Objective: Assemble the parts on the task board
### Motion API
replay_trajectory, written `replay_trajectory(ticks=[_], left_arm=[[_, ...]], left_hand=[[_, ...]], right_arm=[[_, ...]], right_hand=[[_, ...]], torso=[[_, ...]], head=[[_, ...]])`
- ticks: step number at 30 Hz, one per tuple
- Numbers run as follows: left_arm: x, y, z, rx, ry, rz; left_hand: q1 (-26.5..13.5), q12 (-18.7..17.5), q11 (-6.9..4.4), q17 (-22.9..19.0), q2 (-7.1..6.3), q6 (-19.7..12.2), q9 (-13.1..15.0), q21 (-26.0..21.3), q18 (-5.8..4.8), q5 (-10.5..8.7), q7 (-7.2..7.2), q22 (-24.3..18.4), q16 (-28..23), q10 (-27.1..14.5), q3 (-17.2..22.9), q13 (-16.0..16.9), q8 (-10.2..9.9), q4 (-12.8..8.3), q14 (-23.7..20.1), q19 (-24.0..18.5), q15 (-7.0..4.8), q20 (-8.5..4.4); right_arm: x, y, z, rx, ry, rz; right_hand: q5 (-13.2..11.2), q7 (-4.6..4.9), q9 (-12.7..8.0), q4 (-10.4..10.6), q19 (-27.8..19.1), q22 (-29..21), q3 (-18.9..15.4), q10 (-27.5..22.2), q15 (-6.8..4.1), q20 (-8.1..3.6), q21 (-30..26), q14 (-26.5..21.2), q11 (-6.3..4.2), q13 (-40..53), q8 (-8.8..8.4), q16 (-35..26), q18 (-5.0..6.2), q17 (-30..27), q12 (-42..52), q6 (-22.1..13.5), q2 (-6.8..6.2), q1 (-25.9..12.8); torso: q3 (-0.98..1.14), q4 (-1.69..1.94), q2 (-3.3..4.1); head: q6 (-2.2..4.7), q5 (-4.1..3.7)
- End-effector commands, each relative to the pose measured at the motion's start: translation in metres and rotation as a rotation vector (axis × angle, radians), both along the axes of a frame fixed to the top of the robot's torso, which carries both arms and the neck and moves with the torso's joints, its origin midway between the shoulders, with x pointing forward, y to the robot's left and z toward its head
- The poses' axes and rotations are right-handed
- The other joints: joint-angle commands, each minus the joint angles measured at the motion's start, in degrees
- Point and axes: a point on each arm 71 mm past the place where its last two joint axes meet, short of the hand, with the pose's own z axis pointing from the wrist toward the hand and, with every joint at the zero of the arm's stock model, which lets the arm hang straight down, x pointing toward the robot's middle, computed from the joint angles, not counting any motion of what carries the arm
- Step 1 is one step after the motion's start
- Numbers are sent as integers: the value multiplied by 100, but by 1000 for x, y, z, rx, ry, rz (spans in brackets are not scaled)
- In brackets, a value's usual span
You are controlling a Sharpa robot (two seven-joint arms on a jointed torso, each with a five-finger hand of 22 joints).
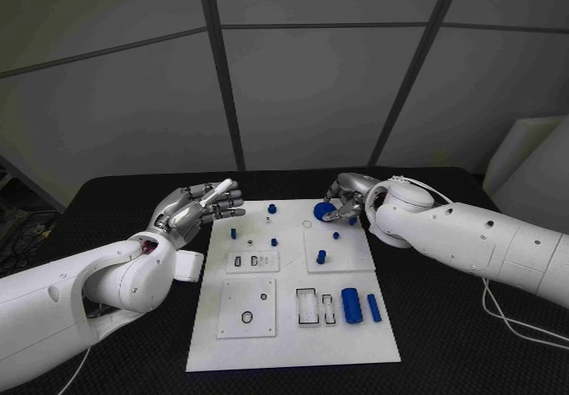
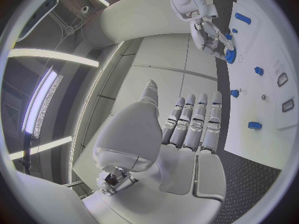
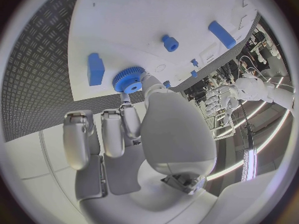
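Board: the white task board (image 1: 290, 329) lies in the middle of the black table (image 1: 451, 329), between the two arms.
Right hand: the right hand (image 1: 346, 200) is at the board's far right corner, its fingers (image 3: 127, 119) closed on a blue gear (image 1: 322, 211); the right wrist view shows the toothed gear (image 3: 129, 79) pinched at the fingertips, just over the white plate.
Left hand: the left hand (image 1: 196, 207) hovers over the table just beside the board's far left corner, holding nothing; in the left wrist view its fingers (image 2: 193, 122) lie straight, side by side, with the thumb (image 2: 148, 92) set apart.
Gear from the other side: the left wrist view catches the right hand (image 2: 212, 37) and the gear (image 2: 231, 55) at the board's edge.
Standing parts: small blue pegs (image 1: 271, 209) are dotted about the far half of the board; a taller blue post (image 1: 320, 257) stands near the middle of the right side.
Lying parts: a thick blue cylinder (image 1: 351, 305) and a slimmer blue bar (image 1: 373, 307) lie side by side at the near right, just beside two framed rectangular slots (image 1: 307, 307).
Plates: a small raised plate with cutouts (image 1: 252, 262) sits mid-left; a larger one with a dark ring (image 1: 247, 316) on it sits nearer the robot.
Cable: a white cable (image 1: 515, 321) trails across the table under the right arm.
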Motion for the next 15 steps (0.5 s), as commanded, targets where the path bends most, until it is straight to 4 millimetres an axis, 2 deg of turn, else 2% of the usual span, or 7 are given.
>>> replay_trajectory(ticks=[1,7,11,13,15], left_arm=[[0,-1,2,-3,-11,-13],[0,-1,2,-3,-11,-12],[0,-1,2,-3,-10,-12],[0,-1,2,-3,-10,-12],[0,-1,1,-3,-10,-12]], left_hand=[[11,-38,-15,-8,63,-24,-5,-36,229,-22,331,-7,-19,24,3,2,-26,-40,-36,-47,-12,-8],[11,-38,-15,-8,63,-24,-5,-36,229,-22,331,-7,-19,24,3,2,-26,-40,-36,-47,-12,-8],[11,-38,-15,-8,63,-24,-5,-36,229,-22,331,-7,-19,24,3,2,-26,-40,-36,-47,-12,-8],[11,-38,-15,-8,63,-24,-5,-36,229,-22,331,-7,-19,24,3,2,-26,-40,-36,-47,-12,-8],[11,-38,-15,-8,63,-24,-5,-36,229,-22,331,-7,-19,24,3,2,-26,-40,-36,-47,-12,-8]], right_arm=[[0,1,-2,-4,19,4],[0,0,-2,-4,21,5],[0,0,-2,-1,17,10],[0,1,-1,2,13,15],[0,1,-1,3,12,18]], right_hand=[[41,-2,13,27,594,1510,32,8,23,38,18,339,-2,212,36,-15,-87,246,45,46,25,54],[49,-19,58,-3,594,1510,99,28,10,27,18,342,-19,242,67,-12,-87,257,72,161,129,144],[65,-51,115,-119,594,1510,225,92,-13,8,18,346,-49,330,133,-4,-87,277,165,370,299,313],[73,-98,162,-184,594,1510,296,140,-39,-11,18,347,-86,398,207,-3,-87,281,238,572,405,382],[76,-129,187,-224,594,1510,332,162,-59,-28,18,348,-112,429,242,-1,-87,288,270,680,455,413]], torso=[[-2,5,-1],[1,0,-1],[0,-3,1],[2,-5,0],[3,-5,-1]], head=[[-5,-6],[-20,0],[-22,-3],[-31,0],[-33,-7]])
